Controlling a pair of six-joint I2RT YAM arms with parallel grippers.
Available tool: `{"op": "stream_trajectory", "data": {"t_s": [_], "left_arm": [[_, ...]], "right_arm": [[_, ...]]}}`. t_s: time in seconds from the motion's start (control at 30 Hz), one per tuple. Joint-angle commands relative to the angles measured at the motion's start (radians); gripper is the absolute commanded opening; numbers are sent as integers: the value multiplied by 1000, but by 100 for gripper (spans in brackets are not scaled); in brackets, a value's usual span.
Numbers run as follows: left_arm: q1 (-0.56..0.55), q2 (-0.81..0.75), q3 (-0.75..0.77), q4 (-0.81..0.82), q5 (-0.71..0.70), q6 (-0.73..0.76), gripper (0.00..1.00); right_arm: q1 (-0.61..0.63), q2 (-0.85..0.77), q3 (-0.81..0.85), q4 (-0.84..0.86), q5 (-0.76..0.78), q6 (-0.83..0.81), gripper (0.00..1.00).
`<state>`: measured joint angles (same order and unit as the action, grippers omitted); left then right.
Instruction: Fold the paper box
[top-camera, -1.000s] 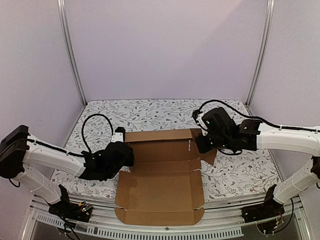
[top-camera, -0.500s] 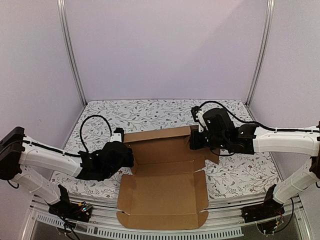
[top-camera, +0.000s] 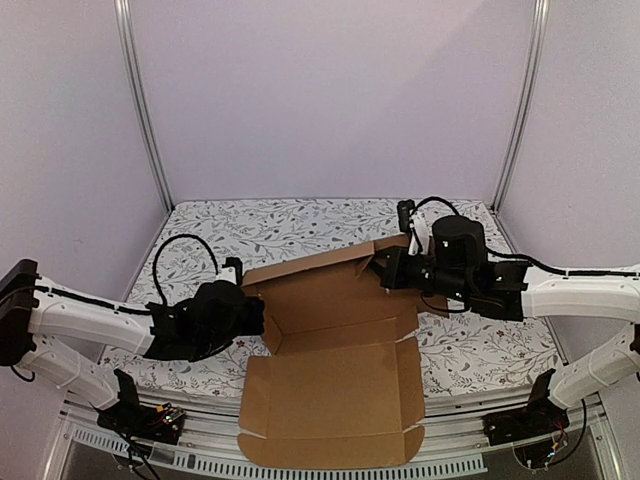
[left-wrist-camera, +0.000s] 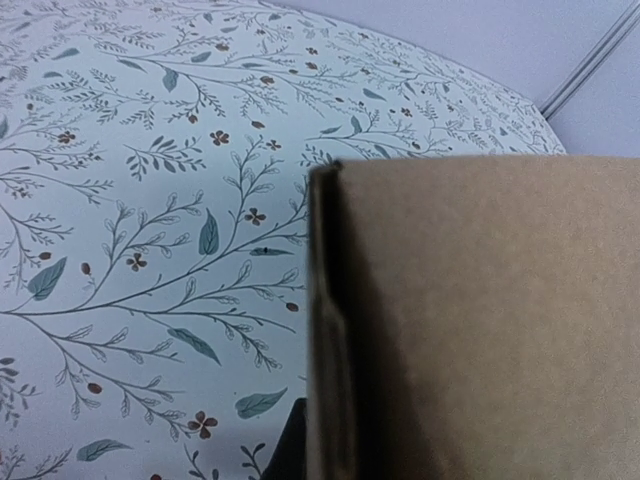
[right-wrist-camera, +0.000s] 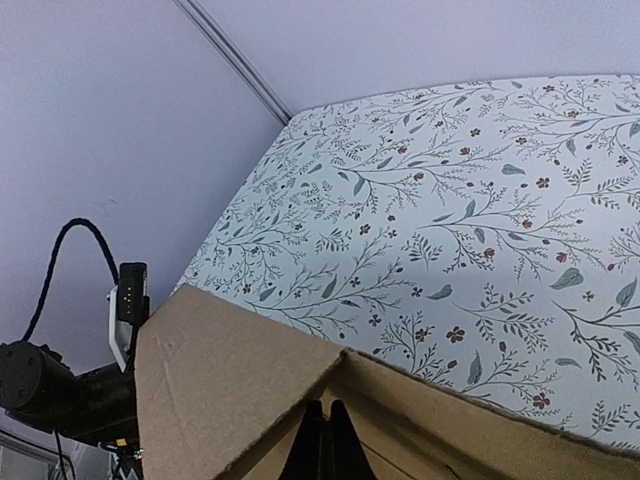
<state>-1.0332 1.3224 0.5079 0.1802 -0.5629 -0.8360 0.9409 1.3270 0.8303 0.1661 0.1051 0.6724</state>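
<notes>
The box (top-camera: 330, 370) lies opened out at the middle of the table's (top-camera: 300, 225) near edge. Its front flap (top-camera: 330, 445) overhangs that edge, and its back panel (top-camera: 330, 285) is held tilted up off the cloth. The left gripper (top-camera: 256, 316) is closed almost fully on the panel's left edge. The right gripper (top-camera: 386, 270) is closed fully on the card at the panel's upper right corner; in the right wrist view its fingertips (right-wrist-camera: 322, 440) are seen pressed together at a crease.

Slipping is judged the main risk: only thin edges are pinched, so the card could be pulled free if the arms are moved unevenly. The panel could also be skewed or creased off its score line, since the right corner appears to be carried higher than the left. The sheet might also be dragged further over the near edge and tipped off.

No container is formed yet, and nothing is seen lying on the card.
</notes>
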Motion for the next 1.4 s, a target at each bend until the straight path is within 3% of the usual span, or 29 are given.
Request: {"op": "stream_trajectory", "data": {"t_s": [0.0,0.4,0.63,0.97,1.37], "left_arm": [[61,-21,-36,46,86,-15,0],[219,-81,-75,134,268,-33,0],[275,-110,-124,224,379,-84,0],[329,-120,-195,435,529,-201,0],[329,-130,-187,495,587,-214,0]], "right_arm": [[-4,-45,-3,22,-48,7,0],[-4,-188,12,-209,-139,-181,0],[-4,-340,-57,-245,-183,-296,0],[-4,-483,-200,-35,-249,-337,0],[-5,-378,-138,118,-283,-326,0]]}}
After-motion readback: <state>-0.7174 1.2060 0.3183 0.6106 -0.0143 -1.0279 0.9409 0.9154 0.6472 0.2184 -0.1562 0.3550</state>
